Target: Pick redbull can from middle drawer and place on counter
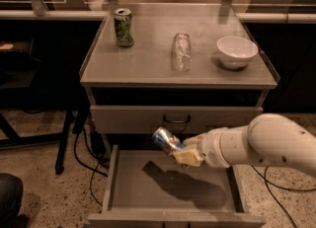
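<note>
Tool (pixel 181 151) over middle drawer (pixel 133 195) hides part of redbull can (pixel 163 139).

A: arm pose?
B: White arm (pixel 266 145) comes in from the right edge. Forearm near level, reaching left, wrist tapering into the gripper (pixel 178 150).
A: gripper position, state?
B: Hangs above the middle drawer (pixel 129 192) floor. Fingers clamped on the redbull can (pixel 164 140), which is tilted and clear of the floor.

gripper (pixel 180 150) holds redbull can (pixel 164 139) over grey middle drawer (pixel 129 192) | grey metal counter (pixel 133 66) front free | green can (pixel 123 27), clear glass (pixel 181 52), white bowl (pixel 237 52) behind
</note>
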